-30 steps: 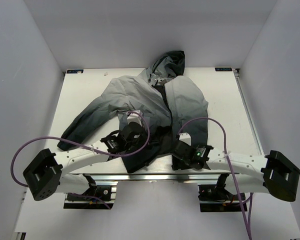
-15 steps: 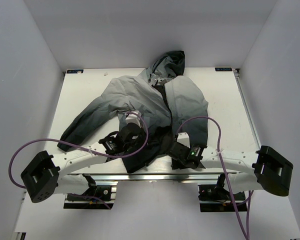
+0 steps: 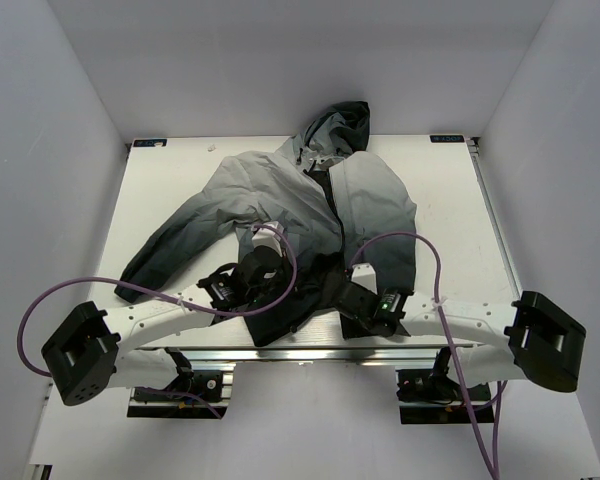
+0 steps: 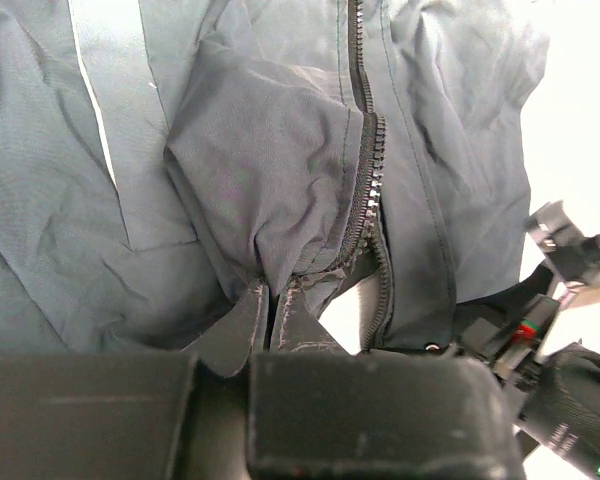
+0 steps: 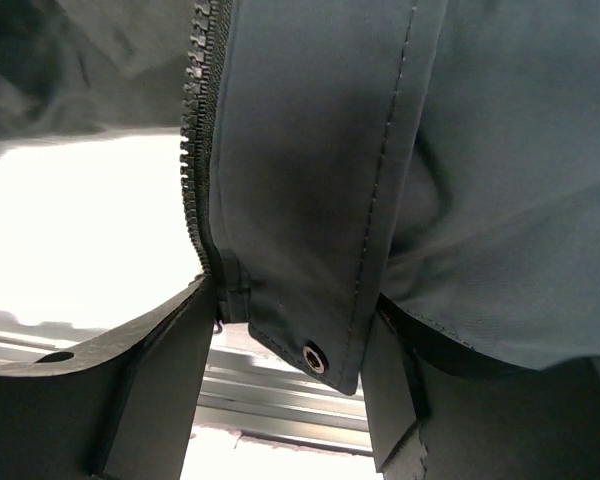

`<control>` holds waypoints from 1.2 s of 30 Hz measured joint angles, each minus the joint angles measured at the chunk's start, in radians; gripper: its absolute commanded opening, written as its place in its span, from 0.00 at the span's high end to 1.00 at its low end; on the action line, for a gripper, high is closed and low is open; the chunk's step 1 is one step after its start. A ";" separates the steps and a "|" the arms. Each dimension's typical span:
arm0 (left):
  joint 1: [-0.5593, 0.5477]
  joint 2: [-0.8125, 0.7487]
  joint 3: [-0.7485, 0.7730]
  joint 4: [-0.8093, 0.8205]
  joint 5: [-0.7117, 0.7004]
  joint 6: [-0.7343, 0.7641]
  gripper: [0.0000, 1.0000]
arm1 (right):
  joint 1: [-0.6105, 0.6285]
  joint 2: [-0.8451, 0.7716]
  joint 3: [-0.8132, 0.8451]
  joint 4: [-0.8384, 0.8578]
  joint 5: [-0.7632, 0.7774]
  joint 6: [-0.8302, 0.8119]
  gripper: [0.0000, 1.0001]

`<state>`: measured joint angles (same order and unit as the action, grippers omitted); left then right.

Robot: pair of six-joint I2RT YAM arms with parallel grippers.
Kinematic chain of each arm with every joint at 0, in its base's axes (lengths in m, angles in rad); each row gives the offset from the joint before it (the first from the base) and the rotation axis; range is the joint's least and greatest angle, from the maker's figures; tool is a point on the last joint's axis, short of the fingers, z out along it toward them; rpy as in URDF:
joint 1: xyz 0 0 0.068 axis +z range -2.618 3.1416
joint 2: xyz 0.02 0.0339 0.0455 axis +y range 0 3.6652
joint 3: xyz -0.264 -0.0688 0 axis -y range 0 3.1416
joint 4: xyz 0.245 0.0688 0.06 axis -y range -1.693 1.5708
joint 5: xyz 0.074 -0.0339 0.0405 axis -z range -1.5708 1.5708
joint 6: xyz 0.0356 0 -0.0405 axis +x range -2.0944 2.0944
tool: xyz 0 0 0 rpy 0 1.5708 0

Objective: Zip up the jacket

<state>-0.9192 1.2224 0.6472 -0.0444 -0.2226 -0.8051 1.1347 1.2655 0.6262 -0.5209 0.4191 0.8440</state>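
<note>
The jacket (image 3: 280, 190) lies spread on the table, hood at the far side and black hem at the near edge, its front open at the bottom. My left gripper (image 3: 280, 270) is over the hem; in the left wrist view it (image 4: 273, 292) is shut, pinching a fold of the jacket's dark left panel (image 4: 270, 170) beside the zipper teeth (image 4: 370, 170). My right gripper (image 3: 348, 293) is open; in the right wrist view (image 5: 290, 340) its fingers (image 5: 170, 380) stand on either side of the right panel's hem corner, which carries a snap (image 5: 313, 357) and zipper teeth (image 5: 195, 130).
The white table (image 3: 170, 170) is closed in by white walls on three sides. An aluminium rail (image 5: 270, 400) runs along its near edge, just under the hem corner. Purple cables (image 3: 130, 290) loop from both arms over the jacket's lower part.
My right arm has barely moved, its gripper still at the hem corner. The left gripper has shifted slightly and still pinches the fabric.
</note>
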 measured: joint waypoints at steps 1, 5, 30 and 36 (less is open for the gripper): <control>0.000 -0.001 0.000 0.000 0.000 0.000 1.00 | 0.000 0.008 0.000 0.000 -0.002 -0.003 0.38; 0.000 -0.009 -0.003 0.000 0.000 0.000 1.00 | 0.000 0.032 0.006 0.013 -0.002 -0.013 0.38; 0.000 -0.014 0.026 -0.130 -0.127 -0.012 1.00 | 0.002 0.326 0.190 0.186 -0.051 -0.035 1.00; 0.001 -0.032 0.029 -0.159 -0.161 -0.015 1.00 | 0.003 0.248 0.123 0.225 -0.050 -0.032 1.00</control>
<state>-0.9180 1.1900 0.6765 -0.2035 -0.3840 -0.8204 1.1374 1.5139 0.7494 -0.2955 0.3691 0.8116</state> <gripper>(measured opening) 0.034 0.035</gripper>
